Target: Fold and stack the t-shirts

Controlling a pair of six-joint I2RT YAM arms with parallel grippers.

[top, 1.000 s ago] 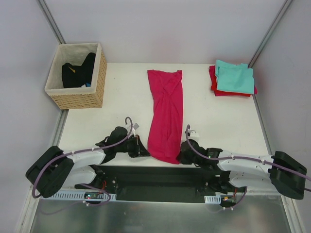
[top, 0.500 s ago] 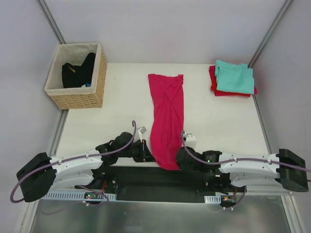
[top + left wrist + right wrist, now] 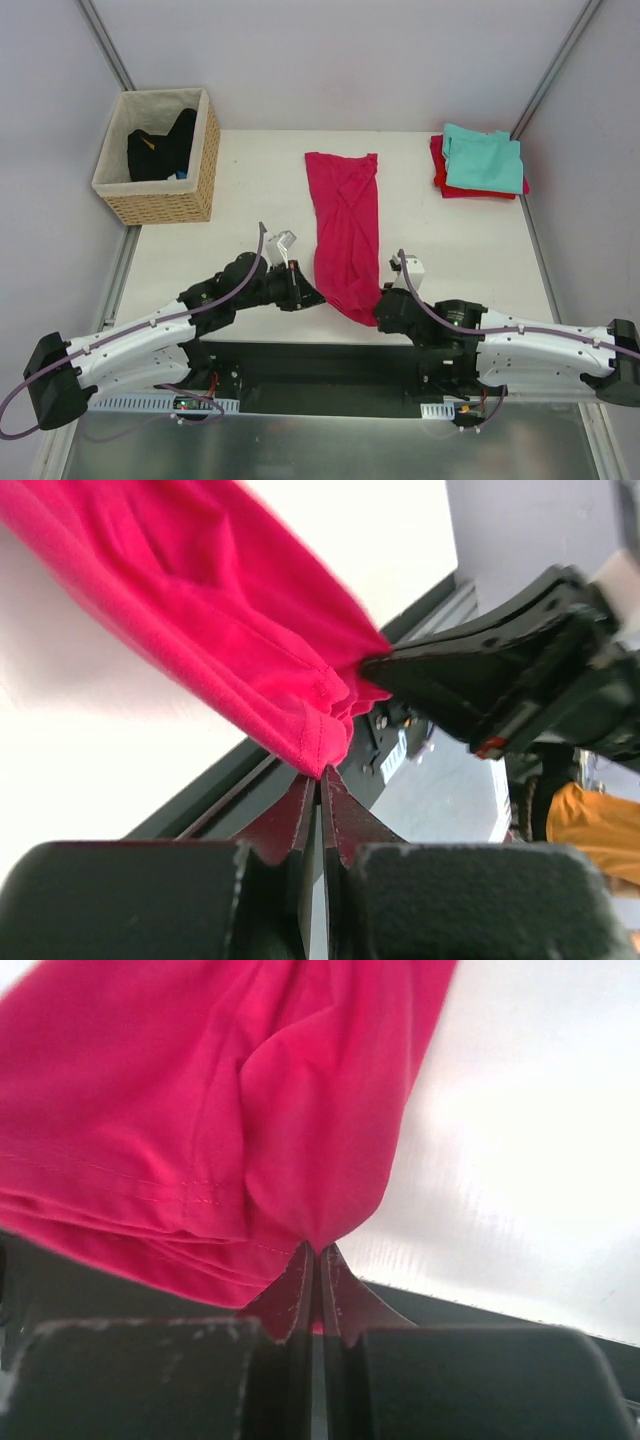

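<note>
left jaws, right jaws clamped shut on hem corners of magenta-pink cotton t-shirt (image 3: pixel 346 220); light, floppy, best gripped at corners.

Wicker basket (image 3: pixel 165 208) holding black garment (image 3: pixel 160 148), table (image 3: pixel 250 220) far-left corner.

White arm links (image 3: pixel 140 335), black joints (image 3: pixel 215 290), purple cables (image 3: pixel 263 245)
</note>
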